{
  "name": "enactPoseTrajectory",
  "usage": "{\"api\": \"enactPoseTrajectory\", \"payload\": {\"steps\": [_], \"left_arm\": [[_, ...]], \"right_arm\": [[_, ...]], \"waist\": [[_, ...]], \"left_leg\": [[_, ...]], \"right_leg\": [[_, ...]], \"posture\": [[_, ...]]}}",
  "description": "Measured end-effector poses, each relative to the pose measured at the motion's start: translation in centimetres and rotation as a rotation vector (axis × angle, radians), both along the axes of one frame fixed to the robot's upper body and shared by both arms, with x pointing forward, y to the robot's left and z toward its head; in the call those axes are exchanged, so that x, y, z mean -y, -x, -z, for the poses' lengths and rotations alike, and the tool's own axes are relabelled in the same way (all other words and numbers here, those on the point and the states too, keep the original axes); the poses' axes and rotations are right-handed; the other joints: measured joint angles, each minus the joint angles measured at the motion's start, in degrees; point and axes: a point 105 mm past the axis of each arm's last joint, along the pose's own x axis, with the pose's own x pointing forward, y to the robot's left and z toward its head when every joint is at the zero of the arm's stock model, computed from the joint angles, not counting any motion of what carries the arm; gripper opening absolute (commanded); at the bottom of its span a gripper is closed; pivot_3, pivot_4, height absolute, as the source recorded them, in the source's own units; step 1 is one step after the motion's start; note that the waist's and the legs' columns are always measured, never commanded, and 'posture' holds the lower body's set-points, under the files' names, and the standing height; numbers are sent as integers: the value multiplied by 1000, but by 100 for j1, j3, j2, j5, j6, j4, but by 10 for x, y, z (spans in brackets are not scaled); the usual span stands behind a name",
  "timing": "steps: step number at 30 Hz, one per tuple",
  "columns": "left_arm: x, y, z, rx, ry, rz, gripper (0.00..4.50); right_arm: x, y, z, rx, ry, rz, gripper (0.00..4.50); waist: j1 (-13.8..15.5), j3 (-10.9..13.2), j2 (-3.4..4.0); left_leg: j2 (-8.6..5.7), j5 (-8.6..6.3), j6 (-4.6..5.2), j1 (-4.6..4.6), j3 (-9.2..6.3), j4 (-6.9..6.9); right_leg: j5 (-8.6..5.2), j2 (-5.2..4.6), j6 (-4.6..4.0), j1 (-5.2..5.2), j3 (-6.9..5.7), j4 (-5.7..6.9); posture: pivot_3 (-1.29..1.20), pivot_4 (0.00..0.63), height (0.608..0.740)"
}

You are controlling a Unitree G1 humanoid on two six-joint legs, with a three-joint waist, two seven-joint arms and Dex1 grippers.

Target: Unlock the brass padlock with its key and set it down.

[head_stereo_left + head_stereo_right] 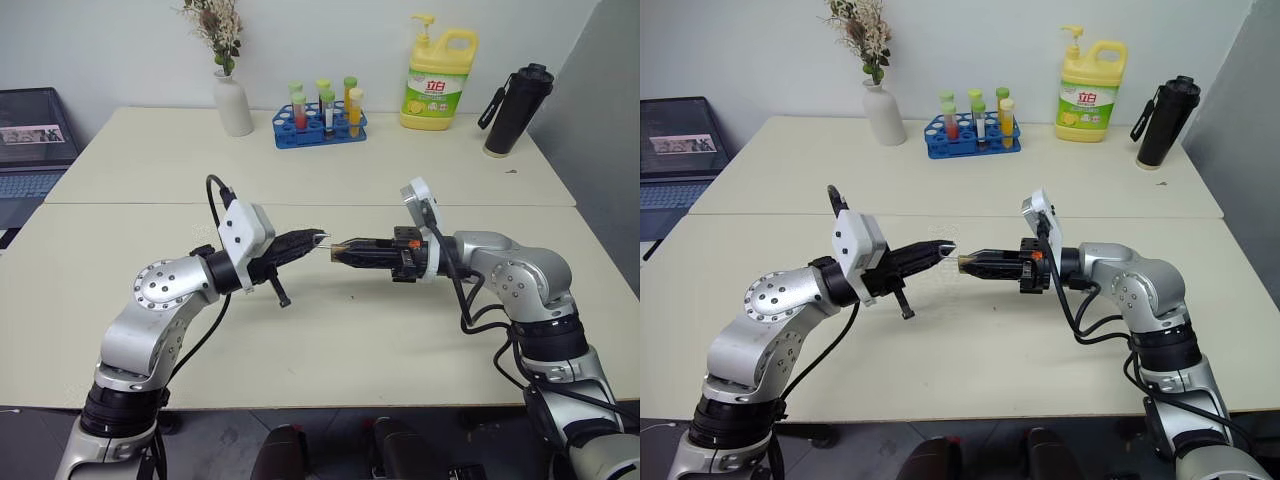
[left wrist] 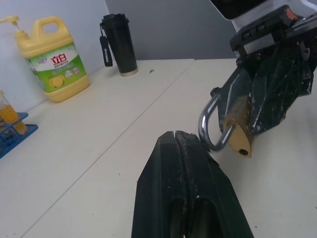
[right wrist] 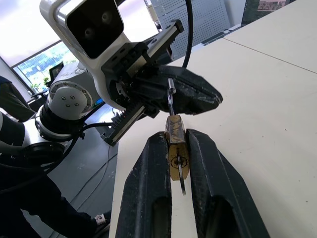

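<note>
Nearest the head camera, two silver metal arms reach in over the front edge of a pale, matte table (image 1: 330, 350) and meet above its middle. The left gripper (image 1: 318, 238) has smooth black fingers pressed tightly together, tapering to a narrow tip; whether they pinch anything cannot be told. Facing it tip to tip, the right gripper (image 1: 337, 250) pinches the brass padlock (image 3: 176, 148), a small, shiny gold block held between its two black fingers above the tabletop. The padlock's thin silver U-shaped shackle (image 2: 212, 130) points toward the left gripper's tip and sits just beside it. The key (image 3: 184, 174), a thin silvery sliver, sticks out of the padlock's keyhole end.

The table surface below and around both grippers is bare. Well beyond, near the back edge, stand a white ceramic vase (image 1: 233, 103) of dried flowers, a blue rack of coloured tubes (image 1: 322, 122), a yellow plastic detergent jug (image 1: 439, 80) and a black cylindrical flask (image 1: 516, 110).
</note>
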Motion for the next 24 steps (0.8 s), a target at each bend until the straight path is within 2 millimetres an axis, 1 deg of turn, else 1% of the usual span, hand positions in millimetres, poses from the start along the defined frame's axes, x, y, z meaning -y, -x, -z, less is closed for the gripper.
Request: {"api": "enactPoseTrajectory", "payload": {"steps": [10, 12, 16, 18, 20, 22, 24], "left_arm": [[-1, -2, 0, 3, 0, -6, 0], [-6, -5, 3, -9, -9, -27, 0], [-27, -8, 9, -18, -48, -87, 0], [-38, -3, 17, -31, -92, -103, 0], [-46, 6, 29, -62, -123, -106, 0], [-46, 19, 37, -91, -130, -84, 0], [-42, 32, 38, -108, -135, -40, 0]], "right_arm": [[0, 0, 0, 0, 1, 1, 149], [0, 0, 0, 0, 1, 1, 149], [1, -1, 1, -2, 6, 11, 149], [2, -3, 3, -24, 16, 32, 149], [5, -5, 5, -67, 12, 66, 149], [8, -7, 7, -113, 7, 99, 149], [9, -7, 10, -165, -1, 114, 149]], "waist": [[-1, 0, 0], [-2, 0, 0], [-12, 0, 0], [-15, 0, 0], [-13, 0, 0], [-12, 1, 0], [-3, 1, -2]], "left_leg": [[0, 0, 0, 0, 0, 0], [0, 0, 0, 1, 0, 0], [3, 0, 0, 0, 0, -1], [3, 0, 0, 1, 2, -3], [3, 0, 0, -1, 3, -5], [2, 0, 0, -2, 3, -5], [1, 0, 0, -2, 2, -5]], "right_leg": [[0, 0, 0, 0, 0, 0], [0, 0, 0, 0, -1, 0], [0, 0, 0, -1, 0, 0], [1, -1, -4, -2, 2, -1], [1, -6, -5, -2, 2, -3], [1, -10, -6, -3, 2, -4], [0, -10, -4, -3, 1, -4]], "posture": [[0, 150, 740], [0, 150, 740], [0, 150, 740], [0, 150, 740], [0, 150, 740], [0, 150, 740], [0, 150, 740]]}}
